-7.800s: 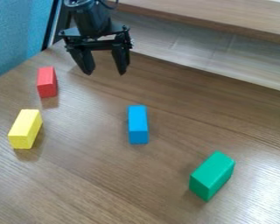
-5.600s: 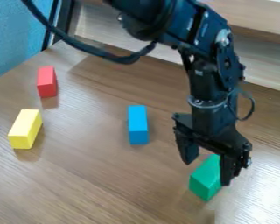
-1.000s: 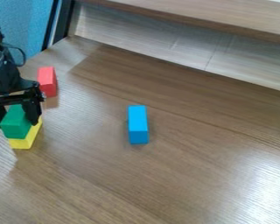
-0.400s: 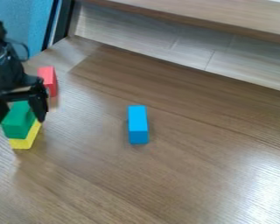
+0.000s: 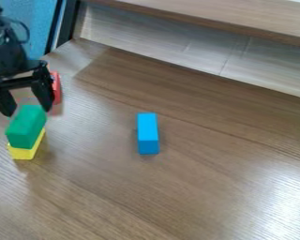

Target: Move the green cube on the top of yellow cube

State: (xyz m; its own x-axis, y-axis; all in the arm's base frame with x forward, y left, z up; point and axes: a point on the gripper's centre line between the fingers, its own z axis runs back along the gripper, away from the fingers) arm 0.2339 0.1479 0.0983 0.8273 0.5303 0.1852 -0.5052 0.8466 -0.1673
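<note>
So we've got the green cube (image 5: 26, 125) sitting on the yellow cube (image 5: 22, 153) at the left, gripper (image 5: 28, 111) close by, fingers (image 5: 43, 93) spread apart.

In front of you is a brown wood-grain table (image 5: 177, 197), with a bright glare on its near right part. On its left side you have the yellow cube (image 5: 24, 153), its lower part in your sight. Farther back on the left, you can see part of the red block (image 5: 56, 90). The blue block (image 5: 148, 133) lies near the middle, well apart from both, its long side running near to far.
</note>
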